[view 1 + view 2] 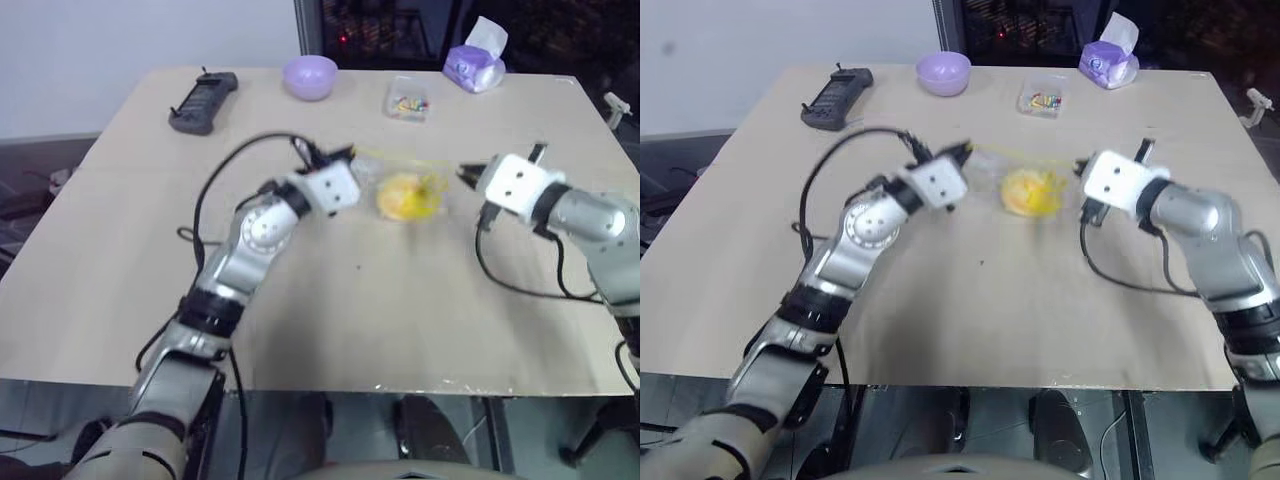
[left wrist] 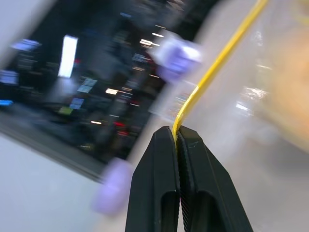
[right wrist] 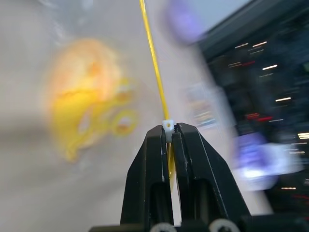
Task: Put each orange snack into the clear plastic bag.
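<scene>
The clear plastic bag point(image 1: 405, 180) hangs stretched between my two grippers above the middle of the table, its yellow sealing strip point(image 2: 217, 63) running along the top. The orange snack point(image 1: 405, 197) sits inside it, seen through the film as an orange-yellow lump point(image 3: 84, 106). My left gripper point(image 2: 177, 133) is shut on the left end of the strip. At the right end, my right gripper point(image 3: 168, 128) is shut on the strip beside its small white slider. Both grippers point(image 1: 345, 155) point(image 1: 465, 172) stand level with each other on either side of the bag.
Along the far edge stand a purple bowl point(image 1: 309, 76), a small clear box of colourful bits point(image 1: 407, 100) and a purple tissue pack point(image 1: 473, 65). A black handheld device point(image 1: 203, 101) lies at the far left. The table point(image 1: 330, 320) has bare room in front.
</scene>
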